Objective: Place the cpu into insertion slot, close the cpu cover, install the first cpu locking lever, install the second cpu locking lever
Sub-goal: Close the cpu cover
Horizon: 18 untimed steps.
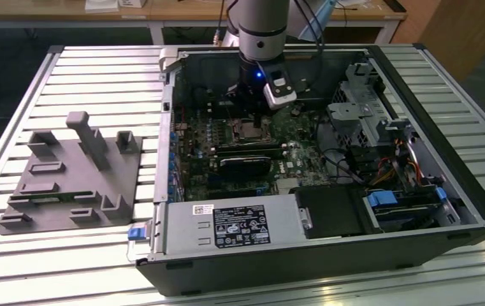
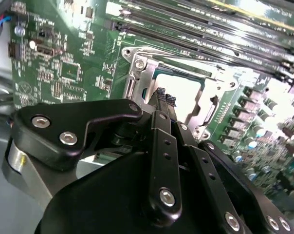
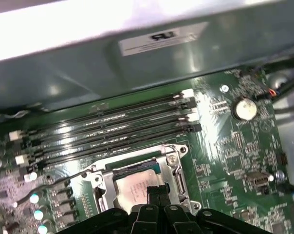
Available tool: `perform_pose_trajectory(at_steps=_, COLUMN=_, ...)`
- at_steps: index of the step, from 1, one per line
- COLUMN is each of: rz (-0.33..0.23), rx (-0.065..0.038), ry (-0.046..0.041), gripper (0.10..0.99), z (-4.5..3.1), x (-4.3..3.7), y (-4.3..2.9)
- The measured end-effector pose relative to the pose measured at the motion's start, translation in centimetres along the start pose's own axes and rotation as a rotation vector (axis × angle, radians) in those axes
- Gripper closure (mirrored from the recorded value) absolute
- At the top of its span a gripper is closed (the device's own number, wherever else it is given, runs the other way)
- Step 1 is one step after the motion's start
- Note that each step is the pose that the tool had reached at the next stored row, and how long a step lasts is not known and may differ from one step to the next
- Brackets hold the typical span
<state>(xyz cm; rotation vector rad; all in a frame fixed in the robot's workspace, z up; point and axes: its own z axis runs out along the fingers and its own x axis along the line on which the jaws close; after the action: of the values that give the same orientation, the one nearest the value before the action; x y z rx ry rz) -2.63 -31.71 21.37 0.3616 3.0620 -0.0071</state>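
One arm (image 1: 262, 25) points straight down into the case (image 1: 327, 258), gripper (image 3: 157, 189) clenched over the cpu (image 3: 135, 183).

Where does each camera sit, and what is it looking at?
Exterior view: off the arm, high, looking down into the open computer case; the arm shows.
First wrist view: on the arm, facing the cpu and memory slots; the gripper shows.
Second wrist view: on the arm, looking along the gripper at the cpu cover.
Shared: both wrist views show gripper and cpu.
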Motion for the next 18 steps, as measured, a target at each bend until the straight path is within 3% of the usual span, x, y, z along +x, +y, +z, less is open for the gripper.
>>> perform_pose_trajectory(at_steps=5, rz=-0.054, rx=-0.003, ry=0.0, gripper=0.98, z=0.03, x=0.04, y=-0.01)
perform_pose_trajectory(at_steps=11, rz=-0.063, rx=-0.003, ry=-0.0001, gripper=0.98, z=0.03, x=0.05, y=-0.01)
perform_pose_trajectory(at_steps=18, rz=-0.066, rx=0.02, ry=0.0225, gripper=0.98, z=0.14, x=0.06, y=-0.02)
